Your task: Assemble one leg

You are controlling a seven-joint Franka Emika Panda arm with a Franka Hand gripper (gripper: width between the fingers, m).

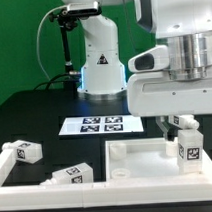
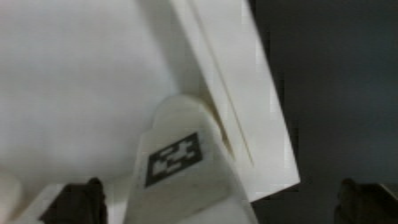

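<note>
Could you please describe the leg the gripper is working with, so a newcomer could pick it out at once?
Start at the big white panel at the front of the table. At its corner on the exterior view's right, one leg stands upright under the gripper. Two other legs lie loose toward the exterior view's left.

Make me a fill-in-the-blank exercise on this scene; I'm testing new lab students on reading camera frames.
1. Below the gripper, one leg stands ___ by the white panel.
2. At the exterior view's left, ___ more legs lie loose, one further back and one nearer.
3. The marker board lies flat on the table in front of the arm's ___.

Missing words: upright; two; base
</note>
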